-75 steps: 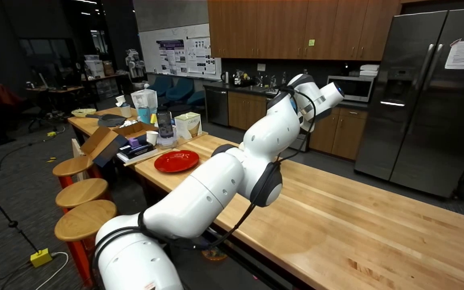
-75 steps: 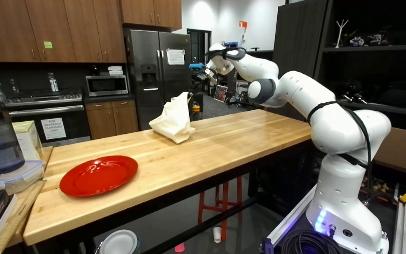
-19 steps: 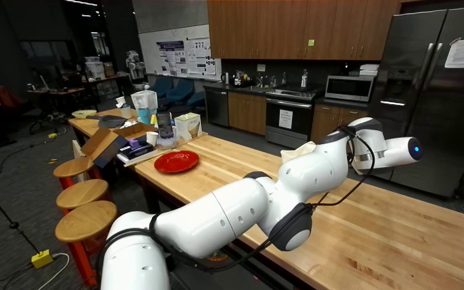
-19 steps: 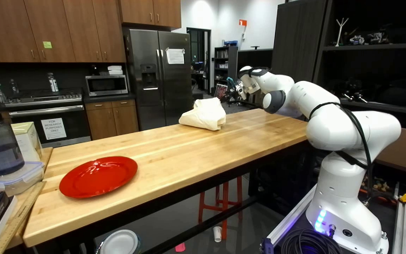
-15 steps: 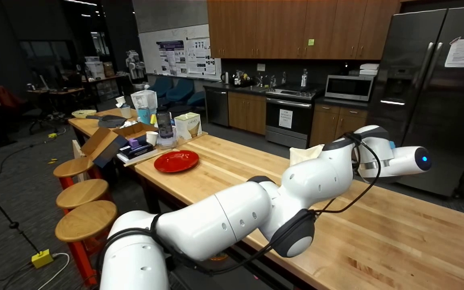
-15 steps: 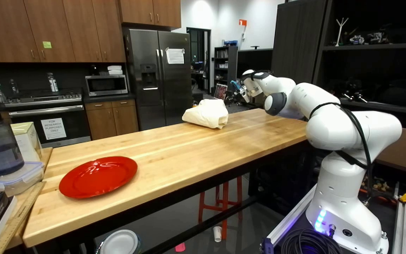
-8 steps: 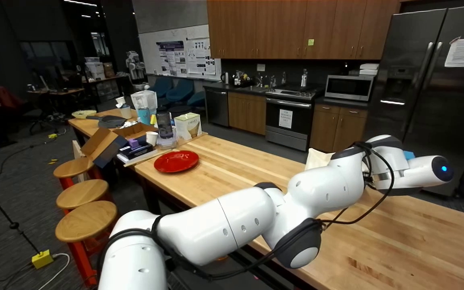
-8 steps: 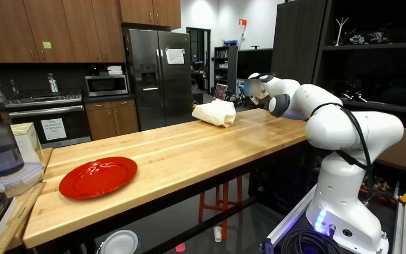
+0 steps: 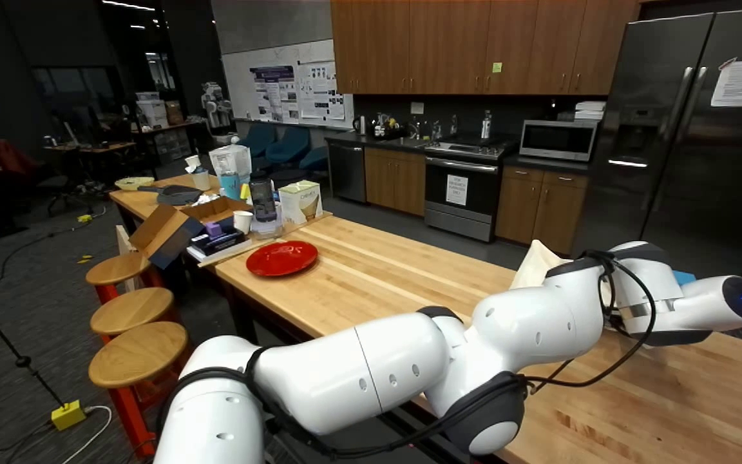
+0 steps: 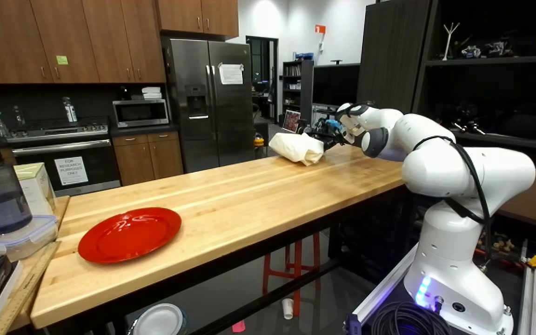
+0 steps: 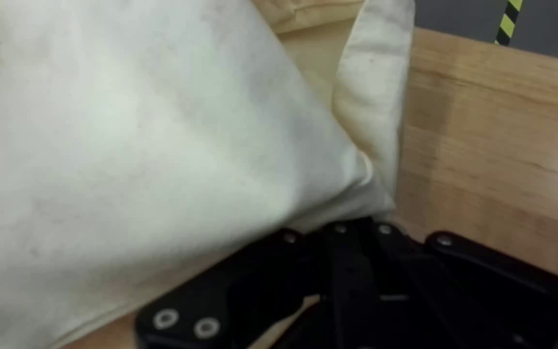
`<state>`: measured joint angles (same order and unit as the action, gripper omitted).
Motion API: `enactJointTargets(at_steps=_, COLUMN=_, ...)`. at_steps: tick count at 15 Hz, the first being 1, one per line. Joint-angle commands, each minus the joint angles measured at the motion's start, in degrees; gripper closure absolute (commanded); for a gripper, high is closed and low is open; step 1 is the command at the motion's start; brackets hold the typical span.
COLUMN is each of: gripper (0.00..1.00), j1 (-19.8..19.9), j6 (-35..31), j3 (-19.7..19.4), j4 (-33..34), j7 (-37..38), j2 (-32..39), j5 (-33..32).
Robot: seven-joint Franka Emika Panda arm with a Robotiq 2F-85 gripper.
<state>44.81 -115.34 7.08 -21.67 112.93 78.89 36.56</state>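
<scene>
Cream cloth [image 10: 297,148] on bench [image 10: 235,204], well apart from red plate [image 10: 130,235]. Pincer [image 11: 364,224] closed, apparently w/ cloth corner pinched in tips. Est.: light, soft, floppy, not fragile, low slip; best hold = gathered fold/corner. Wrist view and one exterior view show fold at tips; arm [image 9: 538,319] hides most of cloth in the other exterior view.

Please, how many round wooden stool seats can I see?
3, at the left of an exterior view: front seat, middle seat and rear seat. Red legs below the tabletop may carry another, hidden.
</scene>
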Motion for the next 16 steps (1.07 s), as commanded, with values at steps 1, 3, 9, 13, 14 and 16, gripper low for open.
enactJointTargets(at_steps=1, gripper=0.99, j1=1.66, j6=-1.74, j3=1.20, j4=1.49, j7=5.93, j2=0.57, j5=-1.22)
enactJointTargets(at_steps=3, gripper=0.99, j1=2.88, j6=-2.18, j3=2.73, j4=-0.04, j7=5.18, j2=-0.90, j5=-0.14)
enactJointTargets(at_steps=9, gripper=0.99, j1=3.05, j6=-3.92, j3=6.75, j4=-1.86, j7=9.81, j2=-4.64, j5=4.58)
enactJointTargets(at_steps=13, gripper=0.99, j1=-0.28, j6=-6.22, j3=6.23, j4=-1.45, j7=15.00, j2=-4.65, j5=5.33)
enactJointTargets(at_steps=14, gripper=0.99, j1=-1.69, j6=-7.97, j3=5.54, j4=-1.16, j7=16.01, j2=-4.09, j5=4.71)
enactJointTargets(at_steps=16, gripper=0.99, j1=-5.21, j6=-10.01, j3=3.95, j4=2.05, j7=19.00, j2=-1.39, j5=3.39)
